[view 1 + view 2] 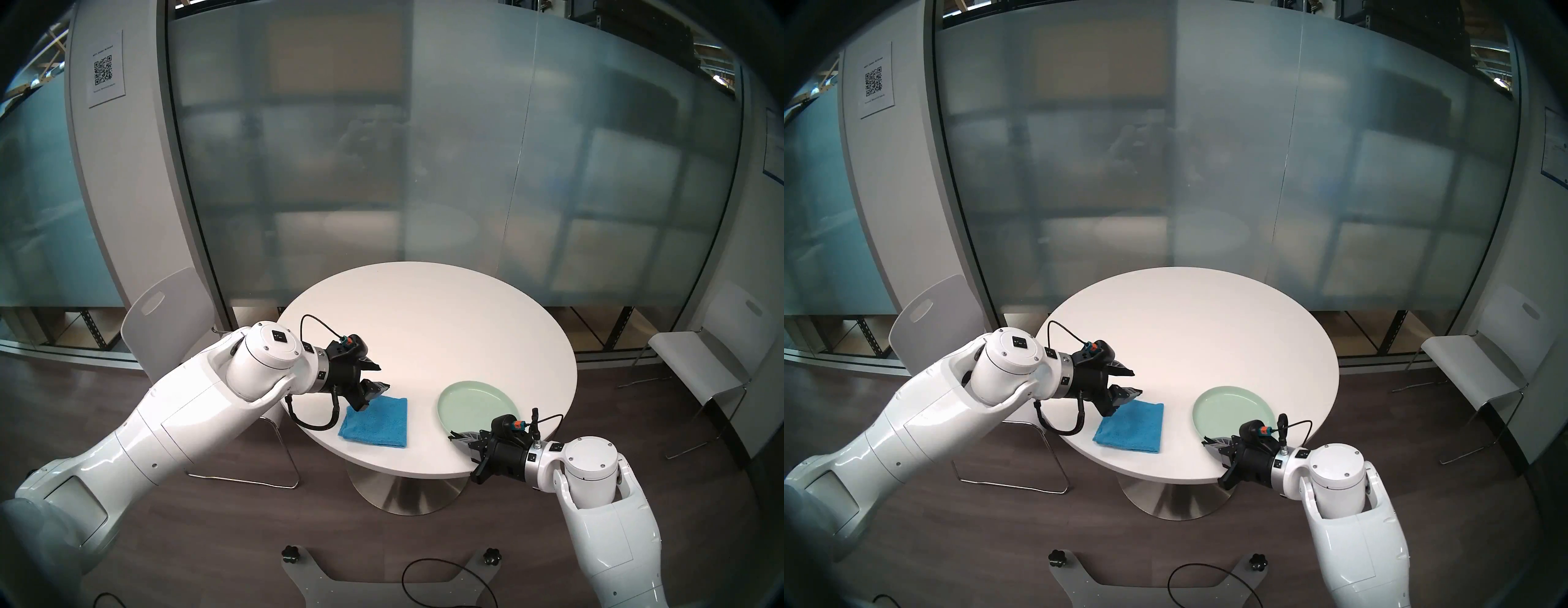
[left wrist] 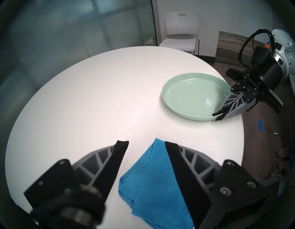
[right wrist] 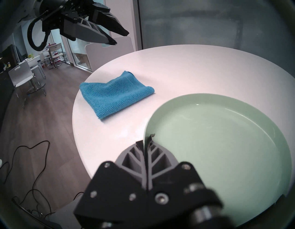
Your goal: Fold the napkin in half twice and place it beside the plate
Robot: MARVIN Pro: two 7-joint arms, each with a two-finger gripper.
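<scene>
Bright blue terry-cloth napkin point(image 1: 375, 422) lies as a folded, layered square near the near-left edge of the round white table point(image 1: 424, 314). It is apart from the round pale mint-green plate point(image 1: 475, 401), which sits at the near-right edge.

Left gripper point(image 1: 375, 375) hangs above the napkin's far-left corner, jaws spread, holding nothing.

Right gripper point(image 3: 146, 144) is pinched on the plate's near rim, one finger inside and one outside.

Handling, as judged: the napkin looks light, limp and grippy. Layers will likely slide or splay if lifted by one ply, so pinch all plies at a corner or along the folded edge. The plate looks rigid and smooth, and its rim may slip in a pinch.
</scene>
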